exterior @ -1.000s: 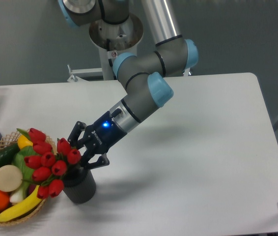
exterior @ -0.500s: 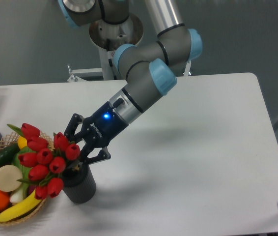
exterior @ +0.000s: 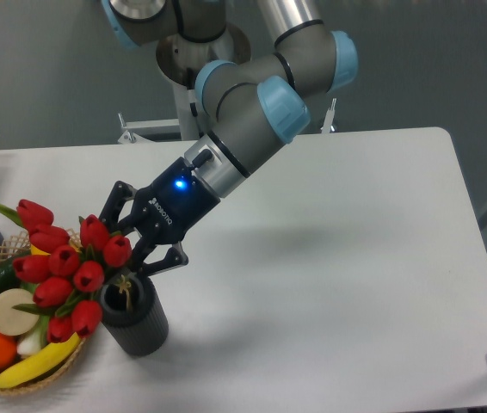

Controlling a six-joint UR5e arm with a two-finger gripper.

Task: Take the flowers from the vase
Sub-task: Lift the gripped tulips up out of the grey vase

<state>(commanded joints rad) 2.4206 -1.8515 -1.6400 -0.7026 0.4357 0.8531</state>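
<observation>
flowers (exterior: 63, 267) lifted higher | pincer (exterior: 126, 249) clamped on stems — above vase (exterior: 135, 314)

red tulip buds on green stems, the flowers (exterior: 64, 267), sit left of the black gripper (exterior: 127, 245), which shows a blue light. below it the vase (exterior: 136, 317) is dark grey and ribbed. the table (exterior: 355, 258) is white.

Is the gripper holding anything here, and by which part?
The gripper holds the flowers by their stems, just below the buds and above the vase.
</observation>
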